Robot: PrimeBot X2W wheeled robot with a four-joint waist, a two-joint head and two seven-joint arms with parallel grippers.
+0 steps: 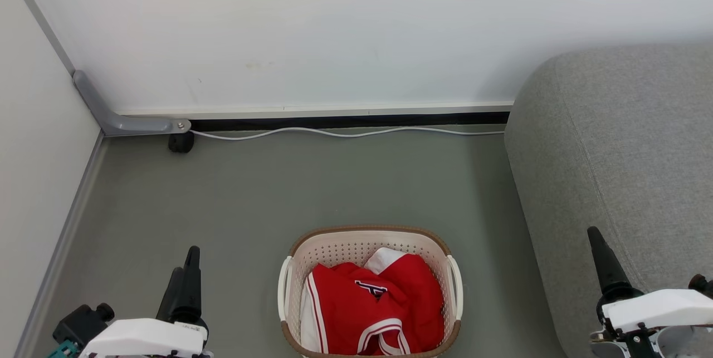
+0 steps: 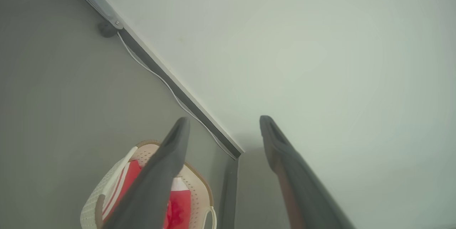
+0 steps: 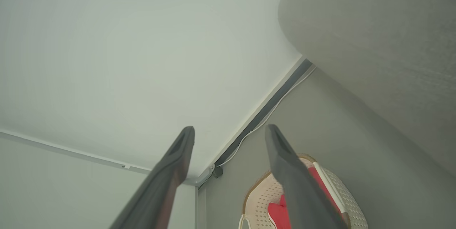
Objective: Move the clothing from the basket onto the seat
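Observation:
The cream basket (image 1: 367,231) stands on the grey floor at the bottom middle of the head view, with the red clothing (image 1: 384,308) with white trim bunched inside it. To its right rises the grey seat (image 1: 624,152). My left gripper (image 1: 186,263) hovers left of the basket, open and holding nothing. In the left wrist view its fingers (image 2: 171,154) stand wide apart above the basket (image 2: 96,204) and clothing (image 2: 180,207). My right gripper (image 1: 599,246) hangs in front of the seat, open and holding nothing. The right wrist view shows its spread fingers (image 3: 285,161), the basket (image 3: 352,207), the clothing (image 3: 278,214) and the seat (image 3: 384,43).
White walls close the back and left. A white cable (image 1: 345,133) runs along the dark baseboard. A grey bracket with a black wheel (image 1: 181,143) sits in the far left corner. Grey floor (image 1: 250,202) lies between basket and wall.

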